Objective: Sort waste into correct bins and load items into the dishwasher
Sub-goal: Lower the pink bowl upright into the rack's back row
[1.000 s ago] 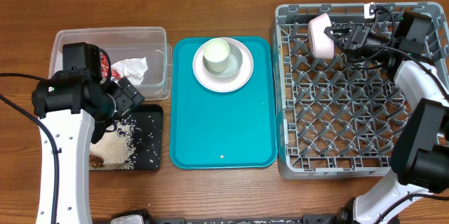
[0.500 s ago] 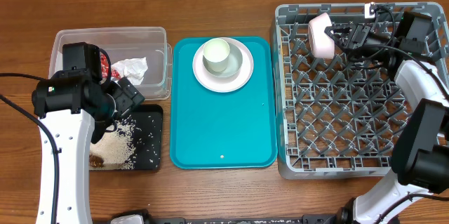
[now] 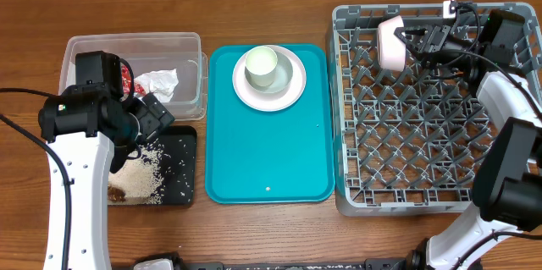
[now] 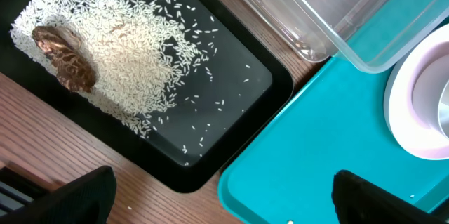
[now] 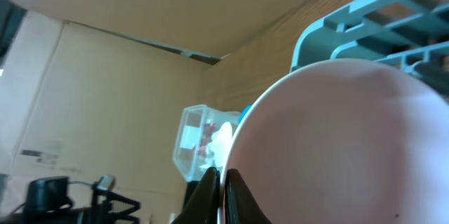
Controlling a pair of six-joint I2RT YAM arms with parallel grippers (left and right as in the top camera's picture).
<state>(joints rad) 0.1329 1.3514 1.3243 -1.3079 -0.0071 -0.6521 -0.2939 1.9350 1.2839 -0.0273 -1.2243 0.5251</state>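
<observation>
My right gripper (image 3: 413, 43) is shut on the rim of a pink bowl (image 3: 389, 41), holding it tilted on edge over the back left corner of the grey dishwasher rack (image 3: 432, 190). In the right wrist view the pink bowl (image 5: 351, 154) fills the lower right of the frame, its rim pinched between the fingers (image 5: 223, 192). A white plate (image 3: 292, 92) with a pale green cup (image 3: 262, 65) on it sits at the back of the teal tray (image 3: 267, 160). My left gripper (image 4: 217, 196) is open and empty above the corner of the black tray (image 4: 231, 104) of rice and the teal tray (image 4: 323, 147).
A clear plastic bin (image 3: 182, 58) at the back left holds white and red wrappers. The black tray (image 3: 182, 168) holds scattered rice and a brown food scrap (image 4: 66, 59). The rack is otherwise without dishes.
My right gripper has tipped the pink bowl more upright and shifted it slightly right over the rack. The left arm has not moved.
</observation>
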